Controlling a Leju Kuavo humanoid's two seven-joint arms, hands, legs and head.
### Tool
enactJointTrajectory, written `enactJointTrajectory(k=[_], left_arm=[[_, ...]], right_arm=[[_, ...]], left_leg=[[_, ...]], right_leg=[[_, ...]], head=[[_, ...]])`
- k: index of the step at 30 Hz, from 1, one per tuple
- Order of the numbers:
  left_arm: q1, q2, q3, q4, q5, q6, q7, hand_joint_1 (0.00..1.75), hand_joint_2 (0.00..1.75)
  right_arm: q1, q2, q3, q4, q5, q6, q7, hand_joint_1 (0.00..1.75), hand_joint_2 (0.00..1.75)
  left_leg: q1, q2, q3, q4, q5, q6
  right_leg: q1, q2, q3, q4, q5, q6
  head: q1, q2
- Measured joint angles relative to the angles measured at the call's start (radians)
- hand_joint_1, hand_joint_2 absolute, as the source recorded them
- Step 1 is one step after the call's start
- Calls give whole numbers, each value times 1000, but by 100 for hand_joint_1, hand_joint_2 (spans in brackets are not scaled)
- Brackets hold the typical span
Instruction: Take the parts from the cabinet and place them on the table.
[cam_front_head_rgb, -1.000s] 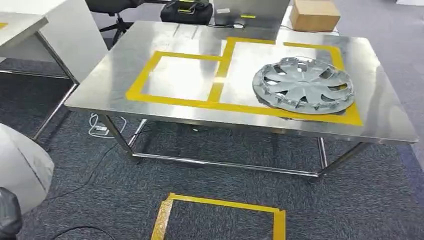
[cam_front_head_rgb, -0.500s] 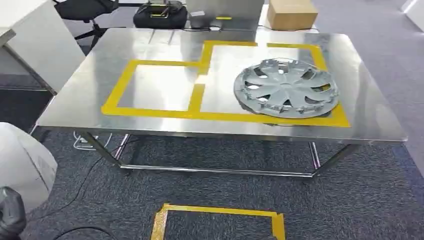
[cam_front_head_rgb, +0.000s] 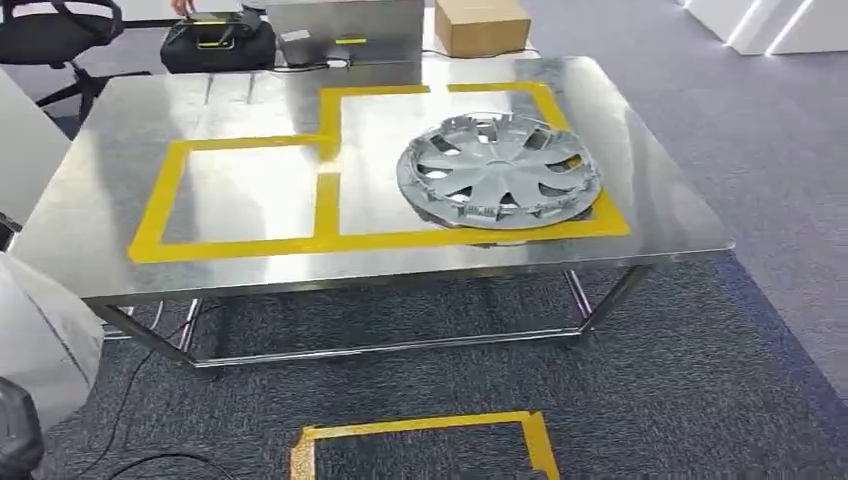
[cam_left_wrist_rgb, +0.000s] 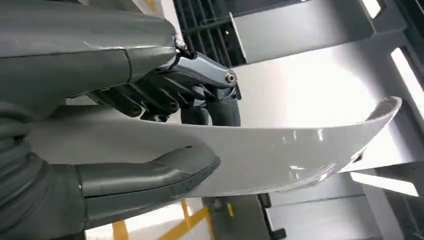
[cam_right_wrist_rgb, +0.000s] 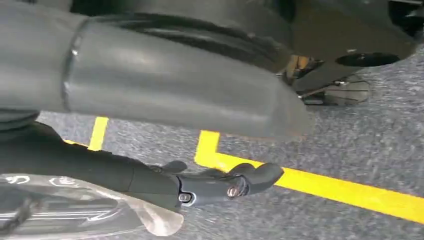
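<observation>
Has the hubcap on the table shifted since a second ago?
No. The hubcap sits across the same front right corner of the yellow tape outline on the table; the camera turned instead.

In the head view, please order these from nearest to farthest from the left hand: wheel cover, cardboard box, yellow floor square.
From the left hand, at the lower left:
1. Yellow floor square, on the carpet.
2. Wheel cover, on the table's right.
3. Cardboard box, beyond the table.
</observation>
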Motion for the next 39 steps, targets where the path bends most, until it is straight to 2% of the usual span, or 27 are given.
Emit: enactJointTrajectory(k=[1, 3, 4, 5, 6, 8, 9, 10, 13, 15, 16, 18, 19, 20, 21, 23, 24, 25, 26, 28, 30, 31, 34, 35, 36, 37, 39], left_arm=[[1, 0, 0, 0, 0, 0, 0, 175, 175], [7, 0, 0, 0, 1, 0, 0, 175, 175], [5, 0, 0, 0, 0, 0, 0, 175, 175], [4, 0, 0, 0, -5, 0, 0, 175, 175], [4, 0, -1, 0, -12, 0, 0, 175, 175], [2, 5, -3, 0, -54, 10, 0, 175, 175], [-3, 13, -4, 0, -84, 23, 0, 175, 175], [-8, 22, -4, 0, -122, 41, 0, 175, 175], [-35, 70, -6, 0, -283, 118, 1, 175, 175], [-63, 116, -11, 2, -429, 197, 27, 175, 175], [-79, 142, -12, 4, -479, 221, 40, 175, 175], [-100, 175, -14, 8, -500, 236, 55, 175, 175], [-106, 188, -14, 11, -504, 237, 58, 175, 175], [-109, 198, -15, 15, -507, 238, 58, 175, 175], [-112, 207, -18, 17, -508, 239, 58, 175, 175], [-121, 224, -24, 21, -531, 251, 66, 175, 175], [-129, 240, -29, 24, -579, 269, 87, 175, 175], [-146, 263, -34, 30, -632, 284, 112, 175, 175], [-171, 285, -43, 41, -693, 298, 143, 175, 175], [-232, 330, -56, 77, -749, 299, 187, 175, 175], [-288, 360, -67, 112, -775, 298, 209, 175, 175], [-316, 370, -74, 127, -779, 297, 217, 175, 175], [-359, 372, -100, 164, -729, 304, 238, 175, 175], [-362, 370, -107, 172, -723, 307, 238, 175, 175], [-364, 367, -114, 179, -718, 309, 238, 175, 175], [-366, 366, -120, 184, -717, 311, 238, 175, 175], [-367, 364, -127, 190, -714, 320, 237, 175, 175]], right_arm=[[-4, 0, 0, 0, 3, 0, 2, 0, 0], [-9, 0, 0, 0, 3, 0, 6, 0, 0], [-9, 0, 0, 0, 4, 0, 6, 0, 0], [-7, 0, 0, 0, 5, 0, 10, 0, 0], [-5, 0, 0, 0, 7, 0, 15, 0, 0], [-5, 0, 0, 0, 12, 0, 22, 0, 0], [-6, 0, 0, 0, 16, 3, 25, 0, 0], [-9, 0, 1, 0, 21, 8, 26, 0, 0], [-10, 0, 4, 0, 39, 27, 32, 0, 0], [-10, 0, 9, 0, 57, 43, 36, 0, 0], [-11, 0, 10, 0, 62, 47, 37, 0, 0], [-14, 0, 14, 0, 63, 53, 39, 0, 0], [-13, 0, 16, 0, 64, 53, 41, 0, 0], [-12, 0, 17, 0, 64, 53, 42, 0, 0], [-11, 0, 18, 0, 64, 53, 42, 0, 0], [-12, 0, 21, 0, 68, 57, 40, 0, 0], [-11, 0, 25, 0, 74, 62, 34, 0, 0], [-13, 0, 29, 0, 80, 69, 32, 0, 0], [-15, -2, 32, 0, 87, 76, 32, 0, 0], [-20, -2, 36, -1, 96, 88, 35, 0, 0], [-24, -3, 40, -3, 97, 92, 37, 0, 0], [-27, -3, 41, -3, 96, 93, 37, 0, 0], [-28, -4, 41, -3, 89, 94, 45, 0, 0], [-26, -4, 41, -3, 87, 94, 49, 0, 0], [-25, -4, 41, -3, 87, 92, 53, 0, 0], [-26, -4, 41, -3, 87, 91, 54, 0, 0], [-29, -4, 41, -3, 87, 90, 60, 0, 0]], left_leg=[[0, 7, 0, -1, 1, 3], [-1, 28, -1, -1, -1, 5], [-1, 35, -1, -1, -2, 6], [0, 39, 0, -1, -3, 5], [1, 42, 2, -1, -5, 4], [5, 44, 9, -1, -11, -5], [4, 44, 13, -1, -15, -13], [-3, 44, 11, 6, -21, -21], [1, 44, 18, -10, -12, -36], [3, 44, 16, 7, -31, -46], [3, 44, -7, 60, -64, -48], [3, 44, -85, 222, -137, -52], [3, 44, -122, 294, -158, -51], [3, 44, -134, 312, -151, -49], [2, 44, -127, 290, -123, -46], [-3, 44, -62, 131, -18, -31], [-7, 43, -30, 49, 23, -21], [-12, 43, -20, 28, 9, -15], [-14, 43, -18, 7, 7, -17], [-18, 41, -26, 10, 10, -14], [-6, 43, -18, -8, 21, -4], [-6, 44, -17, -10, 22, 0], [-6, 50, -19, -9, 22, 3], [-6, 50, -19, -9, 21, 3], [-5, 51, -18, -9, 21, 3], [-5, 50, -17, -9, 19, 2], [-4, 50, -11, -7, 14, -5]], right_leg=[[-2, -34, -27, 54, -36, 4], [-8, -55, -103, 207, -104, 12], [-11, -57, -131, 264, -119, 16], [-15, -57, -138, 275, -109, 19], [-18, -58, -120, 240, -78, 23], [-23, -63, -30, 70, 7, 25], [-25, -68, 13, -15, 21, 28], [-18, -64, 33, -34, 9, 22], [-14, -63, 31, -31, 11, 3], [-22, -64, 37, -38, 15, -11], [-22, -65, 39, -38, 13, -19], [-18, -64, 39, -38, 11, -24], [-15, -63, 39, -38, 9, -26], [-13, -62, 41, -38, 9, -27], [-11, -60, 45, -38, 7, -29], [-6, -55, 54, -38, 4, -29], [-6, -54, 56, -38, 2, -28], [2, -54, 54, -35, 0, -24], [0, -55, 45, -33, 2, -18], [-5, -60, 42, -36, 7, -8], [-4, -56, 34, -28, -2, 2], [-4, -57, 19, 2, -25, 7], [-10, -58, -96, 235, -123, 20], [-10, -58, -116, 269, -124, 22], [-11, -58, -113, 254, -101, 23], [-13, -59, -88, 194, -59, 24], [-16, -63, 0, 9, 33, 21]], head=[[5, 0], [5, 0], [3, 0], [5, 0], [3, 0], [4, 0], [5, 0], [6, 0], [6, 0], [3, 0], [-1, 0], [-1, 0], [-1, 0], [0, 0], [-1, 0], [0, 0], [-1, 0], [2, 0], [-1, 0], [0, 0], [0, 0], [6, 0], [7, 0], [7, 0], [7, 0], [7, 0], [7, 0]])
